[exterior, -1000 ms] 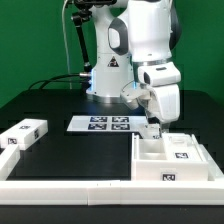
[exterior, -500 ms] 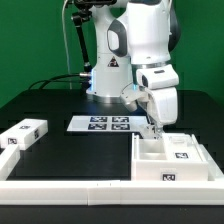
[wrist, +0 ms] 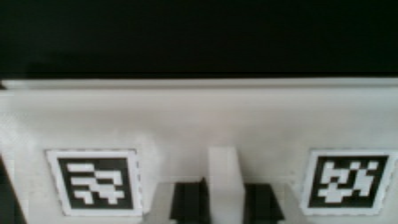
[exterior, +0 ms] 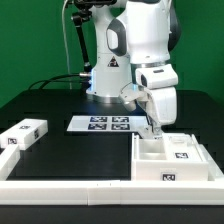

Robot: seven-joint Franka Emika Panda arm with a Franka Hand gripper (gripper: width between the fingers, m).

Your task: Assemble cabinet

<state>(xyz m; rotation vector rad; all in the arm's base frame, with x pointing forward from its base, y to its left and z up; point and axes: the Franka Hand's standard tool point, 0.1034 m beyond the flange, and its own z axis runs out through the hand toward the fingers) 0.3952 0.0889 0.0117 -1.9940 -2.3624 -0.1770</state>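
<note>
The cabinet [exterior: 150, 168] is a large white open shell at the exterior view's right, with a tagged block [exterior: 181, 153] lying inside it. My gripper [exterior: 153, 127] reaches down at the shell's far left side. In the wrist view a white piece with two black-and-white tags [wrist: 93, 180] fills the lower part. My gripper [wrist: 222, 195] has its two black fingers [wrist: 185, 203] pressed against either side of a thin white upright loose piece.
A loose white tagged block [exterior: 22, 134] lies at the exterior view's left. The marker board [exterior: 103, 123] lies flat in front of the robot's base. A long white rail [exterior: 60, 188] runs along the table's front edge.
</note>
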